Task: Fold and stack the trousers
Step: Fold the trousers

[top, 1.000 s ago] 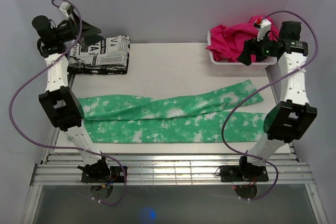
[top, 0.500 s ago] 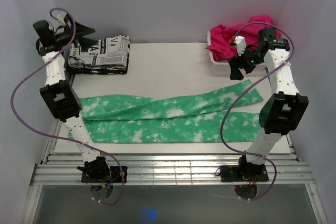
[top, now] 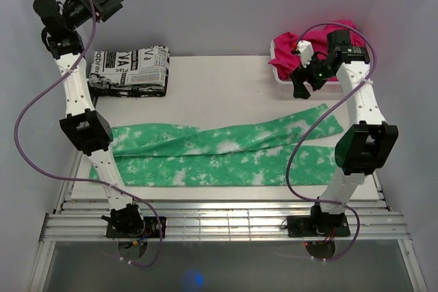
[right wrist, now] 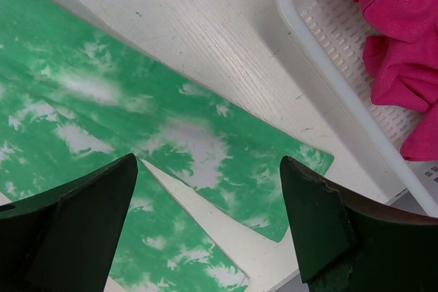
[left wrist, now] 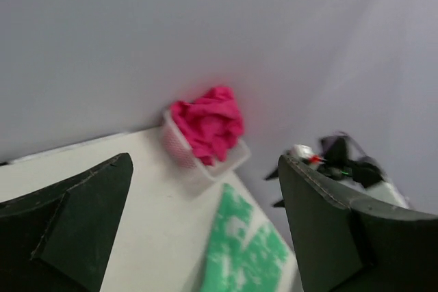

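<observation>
The trousers (top: 219,152) lie flat across the near half of the table (top: 226,87), legs pointing right. The right gripper (right wrist: 207,165) hovers above the far leg's hem, jaws apart, empty. The left gripper (left wrist: 204,162) hangs high at far left, jaws apart, empty.

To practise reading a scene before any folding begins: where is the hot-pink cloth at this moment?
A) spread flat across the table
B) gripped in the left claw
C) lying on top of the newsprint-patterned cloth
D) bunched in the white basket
D: the hot-pink cloth sits crumpled inside the white basket at the far right corner, apart from the trousers, which lie flat.
</observation>
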Action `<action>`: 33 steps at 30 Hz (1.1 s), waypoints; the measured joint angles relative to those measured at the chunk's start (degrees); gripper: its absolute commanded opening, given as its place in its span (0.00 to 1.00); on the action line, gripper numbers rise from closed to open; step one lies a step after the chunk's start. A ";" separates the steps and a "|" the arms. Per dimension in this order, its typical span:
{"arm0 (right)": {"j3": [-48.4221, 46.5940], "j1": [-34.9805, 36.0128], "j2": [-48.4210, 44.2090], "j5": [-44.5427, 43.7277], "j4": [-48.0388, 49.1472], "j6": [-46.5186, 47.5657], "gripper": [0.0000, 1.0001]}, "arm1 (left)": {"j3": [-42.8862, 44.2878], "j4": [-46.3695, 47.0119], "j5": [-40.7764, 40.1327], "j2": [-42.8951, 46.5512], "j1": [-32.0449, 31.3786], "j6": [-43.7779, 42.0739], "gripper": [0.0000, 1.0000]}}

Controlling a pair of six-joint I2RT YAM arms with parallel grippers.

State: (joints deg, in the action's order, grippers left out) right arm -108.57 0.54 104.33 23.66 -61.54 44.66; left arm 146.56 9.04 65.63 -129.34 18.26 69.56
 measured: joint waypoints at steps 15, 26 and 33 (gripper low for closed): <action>-0.07 1.46 0.37 -2.86 -2.05 7.26 0.90 | -20.70 -54.58 -34.88 9.73 -11.13 -71.73 0.98; -4.15 1.09 12.31 -2.16 -9.92 32.59 0.84 | -27.06 -81.68 -32.17 10.25 -0.11 -103.08 0.98; -6.12 -5.44 18.67 -4.50 -11.39 44.87 0.58 | -31.61 -84.87 -32.02 11.50 -0.13 -106.68 0.98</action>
State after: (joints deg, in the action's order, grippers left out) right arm -114.69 -4.91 123.00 19.16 -72.93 89.54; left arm 114.96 -75.83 33.61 -117.84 18.13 -37.12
